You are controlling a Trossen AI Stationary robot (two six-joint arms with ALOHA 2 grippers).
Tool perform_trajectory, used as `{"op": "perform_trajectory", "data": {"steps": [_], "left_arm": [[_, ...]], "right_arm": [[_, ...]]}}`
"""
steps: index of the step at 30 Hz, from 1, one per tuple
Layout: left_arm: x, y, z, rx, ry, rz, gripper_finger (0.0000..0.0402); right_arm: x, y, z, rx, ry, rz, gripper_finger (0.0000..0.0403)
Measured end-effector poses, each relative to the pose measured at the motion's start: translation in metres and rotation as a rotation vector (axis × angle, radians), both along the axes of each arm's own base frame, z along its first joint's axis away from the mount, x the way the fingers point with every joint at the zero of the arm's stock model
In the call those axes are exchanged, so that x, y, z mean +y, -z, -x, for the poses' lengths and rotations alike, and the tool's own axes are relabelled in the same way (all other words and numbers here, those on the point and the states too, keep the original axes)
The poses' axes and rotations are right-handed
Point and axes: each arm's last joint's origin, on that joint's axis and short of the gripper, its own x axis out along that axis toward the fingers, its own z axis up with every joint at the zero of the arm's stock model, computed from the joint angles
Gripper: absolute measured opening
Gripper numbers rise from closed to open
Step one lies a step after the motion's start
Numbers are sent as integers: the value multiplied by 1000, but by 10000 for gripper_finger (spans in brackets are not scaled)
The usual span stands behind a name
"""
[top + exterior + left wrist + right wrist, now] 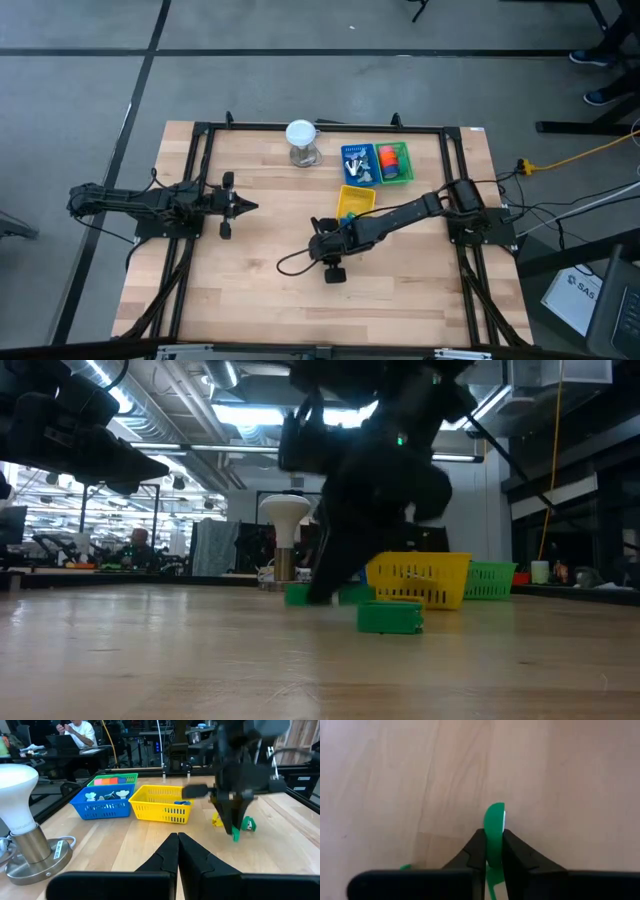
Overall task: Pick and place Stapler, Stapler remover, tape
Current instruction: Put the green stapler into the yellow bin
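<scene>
My right gripper (493, 851) is down at the table's middle, shut on a slim green stapler (495, 822). A second green stapler (390, 617) lies flat on the table next to it, and a yellow piece (216, 821) lies behind the gripper. Orange, red and pink tape pieces (392, 160) sit in the green basket (131, 777). Grey stapler removers (105, 796) lie in the blue basket (102, 809). My left gripper (177, 842) waits shut at the table's left, holding nothing. My right gripper pinches the green stapler's two flat sides (494, 840) between its two fingers. The fingers come slanting down from the table's right side. The stapler's rounded end (496, 812) sticks out past the fingertips, low over the wood; whether it touches the table I cannot tell.
A yellow basket (357, 200) stands just behind my right gripper, with the blue and green baskets beyond it at the far side. A white bulb on a metal stand (301, 143) stands at the far middle. Bare wood lies toward the near edge.
</scene>
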Motion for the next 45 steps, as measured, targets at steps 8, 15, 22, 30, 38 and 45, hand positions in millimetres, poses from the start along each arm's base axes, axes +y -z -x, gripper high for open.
{"op": "perform_trajectory", "data": {"steps": [8, 15, 22, 30, 38, 45], "left_arm": [[0, 0, 0, 0, 0, 0, 1], [0, 0, 0, 0, 0, 0, 1], [0, 0, 0, 0, 0, 0, 1], [0, 0, 0, 0, 0, 0, 1], [0, 0, 0, 1, 0, 0, 1], [0, 0, 0, 0, 0, 0, 1]], "right_arm": [[-10, -38, 13, -36, 35, 148, 48], [-25, -65, 26, -34, 78, 254, 51], [-40, -76, 34, -2, 116, 338, 52], [-61, -82, 45, 36, 156, 361, 52], [-79, -81, 65, 54, 218, 352, 53], [-88, -81, 86, 43, 296, 322, 53]]}}
